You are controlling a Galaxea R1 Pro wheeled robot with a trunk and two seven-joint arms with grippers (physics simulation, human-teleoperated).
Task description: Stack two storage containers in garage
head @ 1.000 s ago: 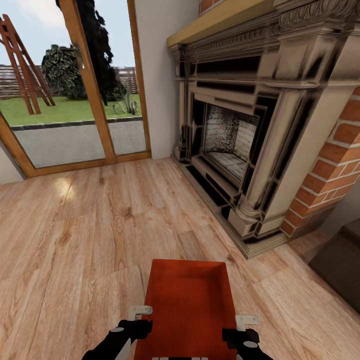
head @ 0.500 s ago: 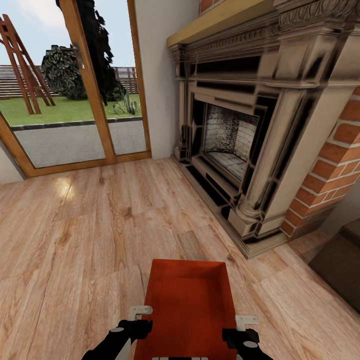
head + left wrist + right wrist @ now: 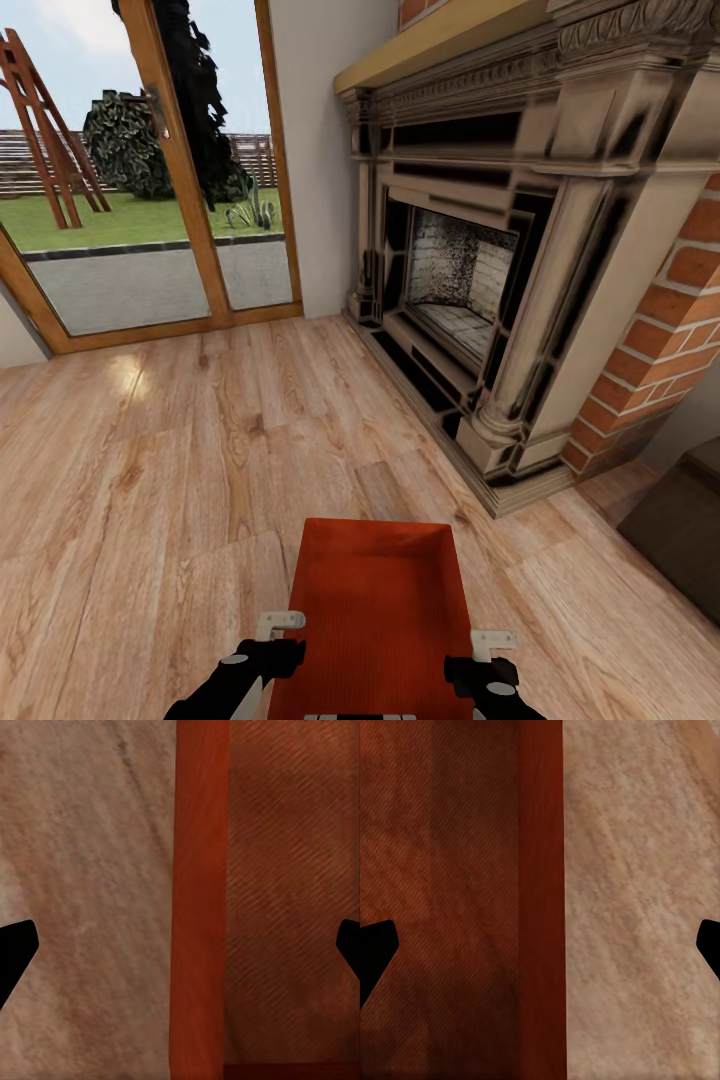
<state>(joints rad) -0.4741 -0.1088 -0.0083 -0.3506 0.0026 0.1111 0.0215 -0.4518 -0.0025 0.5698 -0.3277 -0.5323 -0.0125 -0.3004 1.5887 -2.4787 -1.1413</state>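
Observation:
One orange-red storage container (image 3: 380,610) sits on the light wood plank floor (image 3: 150,480) of the living room, directly in front of me. My left gripper (image 3: 272,640) hangs over its left wall and my right gripper (image 3: 487,655) over its right wall. In the left wrist view the left gripper (image 3: 180,952) is open, its dark fingertips wide apart astride the container wall (image 3: 201,870). The right gripper (image 3: 540,952) is also open and straddles the other wall (image 3: 541,832). Neither gripper holds anything.
A carved fireplace (image 3: 470,270) with red brick (image 3: 660,330) stands ahead on the right. Glass doors (image 3: 130,170) with a wooden frame are at the far left. A dark low cabinet (image 3: 680,530) juts in at the right edge.

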